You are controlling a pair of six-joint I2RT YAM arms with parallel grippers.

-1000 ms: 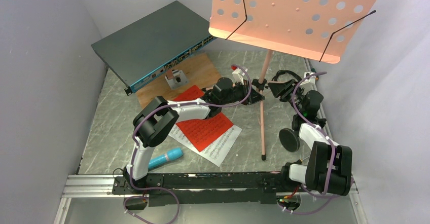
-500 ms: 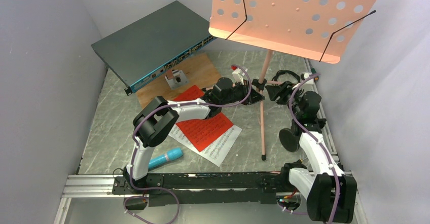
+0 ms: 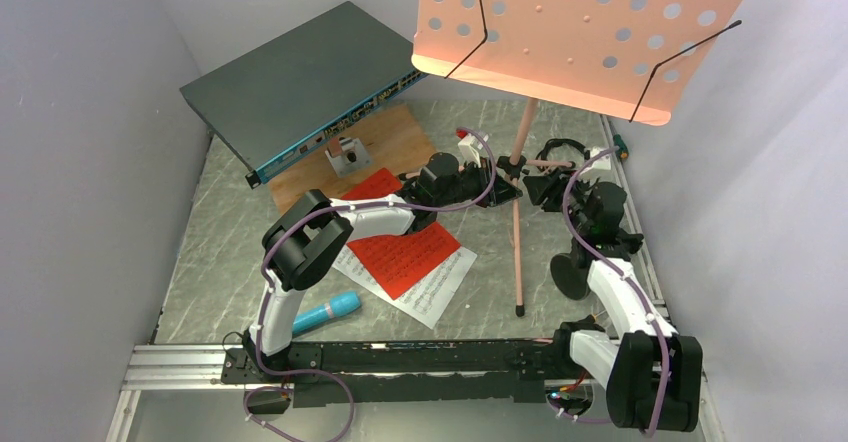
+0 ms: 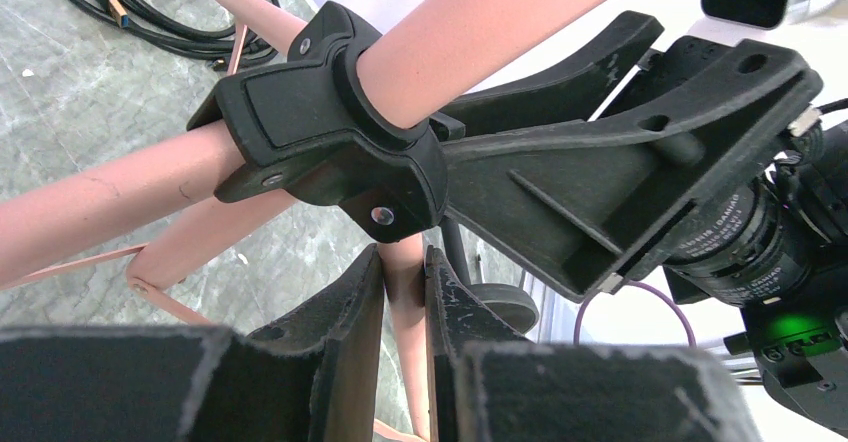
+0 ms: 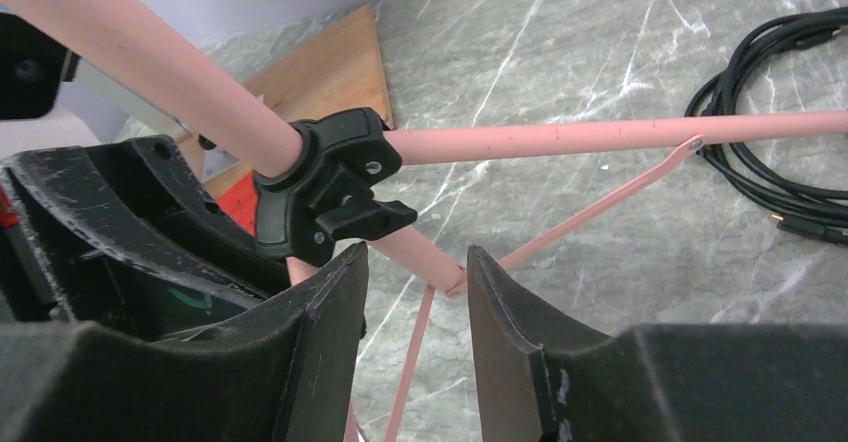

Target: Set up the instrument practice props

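left jaws clamp music stand leg (image 4: 404, 277); right jaws are part open and empty.

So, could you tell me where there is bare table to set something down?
The widest patch is the table's left strip, between the wall, the wooden board, the sheet-music pages and the microphone. A narrower one lies between the pages and the near tripod leg. The stand's hub is crowded by the left arm and right arm.

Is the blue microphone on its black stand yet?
No, the microphone lies flat on the table, well apart from the stand.
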